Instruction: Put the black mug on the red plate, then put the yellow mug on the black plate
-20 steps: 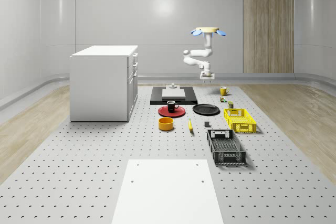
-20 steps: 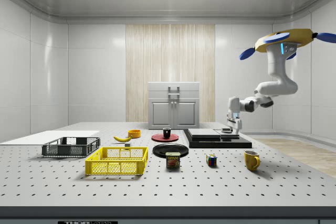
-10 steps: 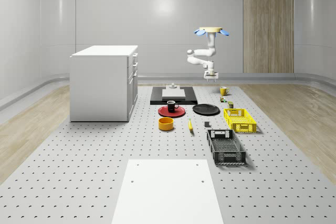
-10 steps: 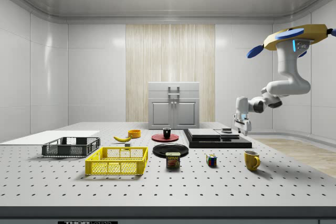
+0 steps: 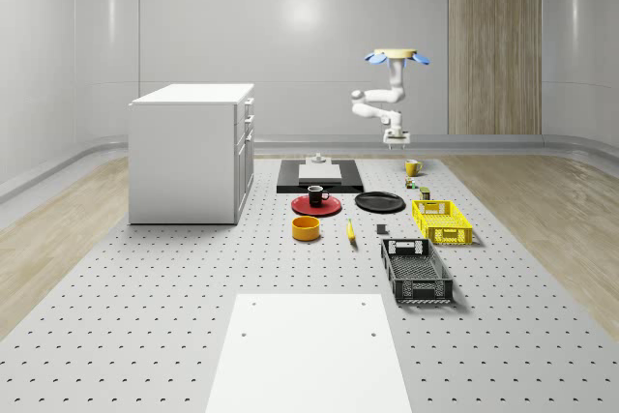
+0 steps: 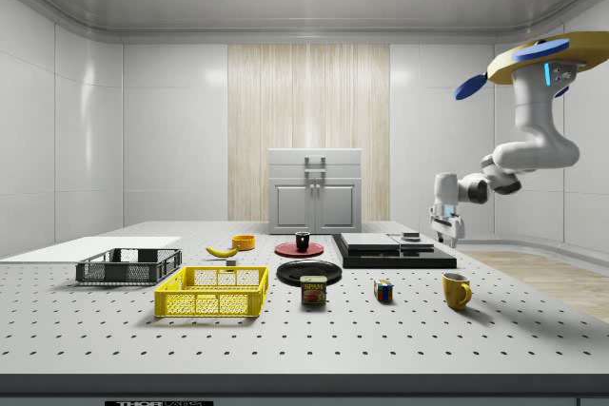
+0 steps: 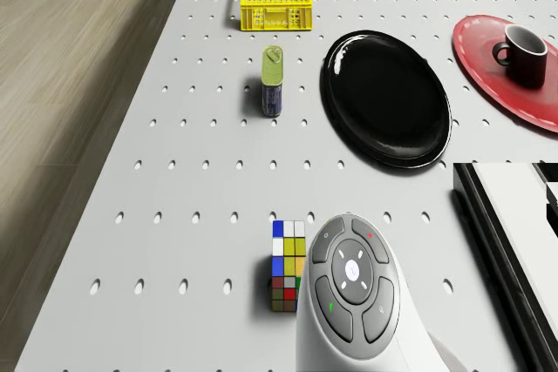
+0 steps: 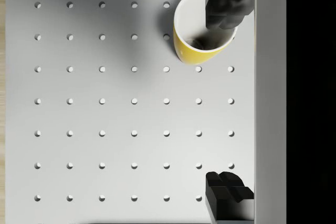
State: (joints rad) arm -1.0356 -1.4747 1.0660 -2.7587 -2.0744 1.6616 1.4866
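Note:
The black mug [image 5: 317, 194] stands upright on the red plate [image 5: 302, 206]; the drone view has this mug [image 7: 526, 43] on that plate [image 7: 488, 71] too. The black plate [image 5: 379, 202] lies bare beside it. The yellow mug [image 5: 412, 167] stands on the table at the far right, upright. I hover as a drone [image 5: 397, 55] over that far-right area. My gripper [image 5: 396, 141] hangs open above the table, a little left of the mug. In the wrist view the yellow mug [image 8: 197, 38] sits partly under one finger [image 8: 227, 3] of the gripper [image 8: 228, 98].
A black slab [image 5: 319, 179] lies beside the gripper. A tin can [image 7: 273, 81] and a colour cube [image 7: 289, 278] stand near the black plate. A yellow basket [image 5: 441, 221], a black basket [image 5: 416, 271], an orange bowl [image 5: 307, 228], a banana [image 5: 350, 230] and a white cabinet [image 5: 191, 152] are farther off.
Drone and arm have moved toward the whole-scene view's right, carrying the gripper from beside the slab to near the yellow mug. Both mugs have stayed put.

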